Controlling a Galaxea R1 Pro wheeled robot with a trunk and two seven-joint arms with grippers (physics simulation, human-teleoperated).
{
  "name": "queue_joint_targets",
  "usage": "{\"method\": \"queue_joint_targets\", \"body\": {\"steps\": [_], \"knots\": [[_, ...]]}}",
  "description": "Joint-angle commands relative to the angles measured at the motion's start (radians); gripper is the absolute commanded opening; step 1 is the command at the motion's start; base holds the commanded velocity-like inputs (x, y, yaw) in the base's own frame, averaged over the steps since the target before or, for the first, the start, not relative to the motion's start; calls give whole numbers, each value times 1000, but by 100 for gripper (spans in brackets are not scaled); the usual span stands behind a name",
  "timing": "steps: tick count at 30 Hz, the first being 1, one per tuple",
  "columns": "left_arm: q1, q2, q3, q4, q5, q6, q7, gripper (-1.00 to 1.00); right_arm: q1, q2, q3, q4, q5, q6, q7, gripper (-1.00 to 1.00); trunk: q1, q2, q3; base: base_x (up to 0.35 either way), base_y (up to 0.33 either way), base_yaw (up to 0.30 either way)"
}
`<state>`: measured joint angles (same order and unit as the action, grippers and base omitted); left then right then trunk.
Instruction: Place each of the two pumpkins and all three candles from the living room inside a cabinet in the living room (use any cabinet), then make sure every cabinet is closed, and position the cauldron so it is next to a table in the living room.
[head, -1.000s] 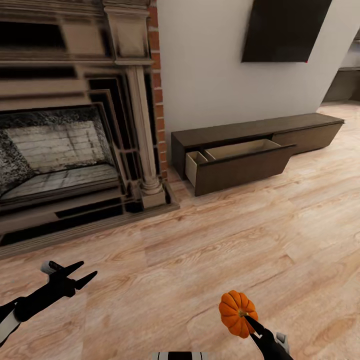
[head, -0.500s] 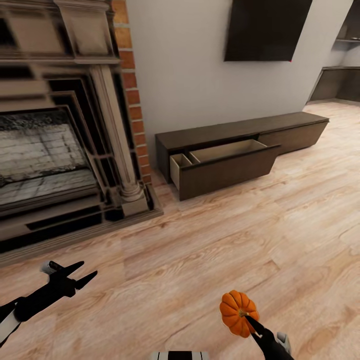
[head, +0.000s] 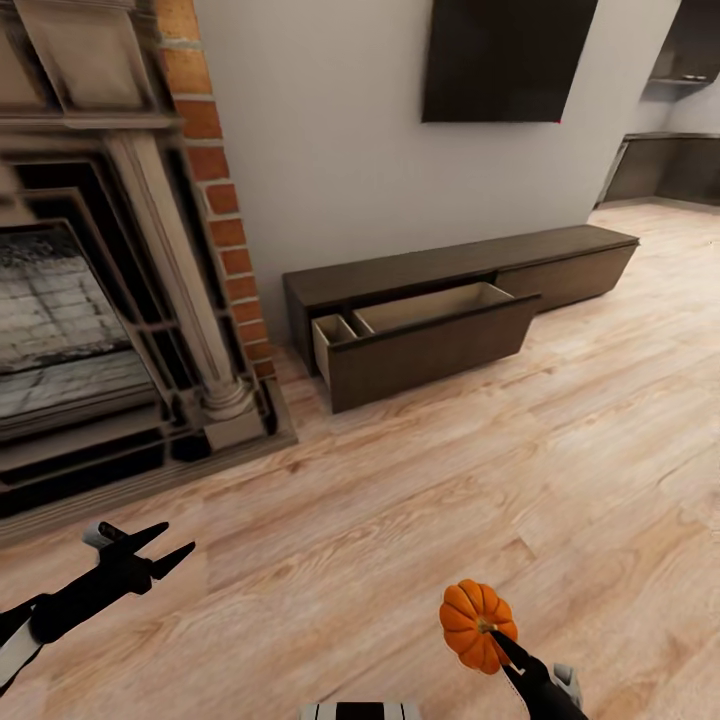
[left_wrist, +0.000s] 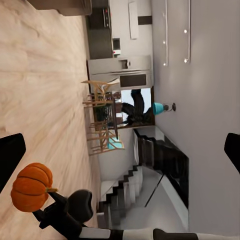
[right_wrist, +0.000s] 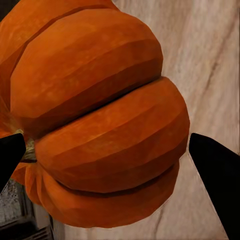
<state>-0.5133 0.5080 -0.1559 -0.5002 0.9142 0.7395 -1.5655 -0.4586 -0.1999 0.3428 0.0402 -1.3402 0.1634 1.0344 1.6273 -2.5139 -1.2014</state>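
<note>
The two black fingers (right_wrist: 215, 175) of the right gripper (head: 492, 632) pinch a pumpkin (head: 477, 626), one tip on each side of it, as the right wrist view shows. In the head view the pumpkin is low and to the right, held above the wooden floor (head: 430, 500) and well apart from the cabinet (head: 450, 300). Its small stem points up, at the tip of one finger, and its ribbed side faces the gripper. It is bright orange, with deep ribs running from the stem around its body, and it is a little flattened.

The fingers of the left gripper (head: 160, 550) are spread apart and hold nothing; they point forward and slightly to the right, low on the left side of the head view. In the left wrist view the pumpkin (left_wrist: 32, 186) shows again on the right arm's tip.

The cabinet is long, low and dark brown, and it lies along the grey wall (head: 330, 150) with its long axis running left to right and a little away. Its left drawer (head: 425, 335) is pulled out; the pale inside is open at the top. The drawer front next to it on the right is shut. Between the robot and the cabinet is a wide stretch of bare floor. To the left stands a fireplace (head: 90, 300) with a brick edge (head: 215, 190), just beside the cabinet's left end. A dark screen (head: 505, 60) hangs on the wall above the cabinet.
</note>
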Motion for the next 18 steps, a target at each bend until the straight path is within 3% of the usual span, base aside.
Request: {"method": "queue_joint_targets", "body": {"steps": [1,18], "knots": [[-1,1,-7,0,5,11,-5,100,-2,0,2,3,-11,11,9,-100,0,0,-1,177,-233,-238],[-1,2,-7,0,4,11,-5,100,-2,0,2,6,-11,10,10,-100,0,0,-1,209,-231,-250]]}}
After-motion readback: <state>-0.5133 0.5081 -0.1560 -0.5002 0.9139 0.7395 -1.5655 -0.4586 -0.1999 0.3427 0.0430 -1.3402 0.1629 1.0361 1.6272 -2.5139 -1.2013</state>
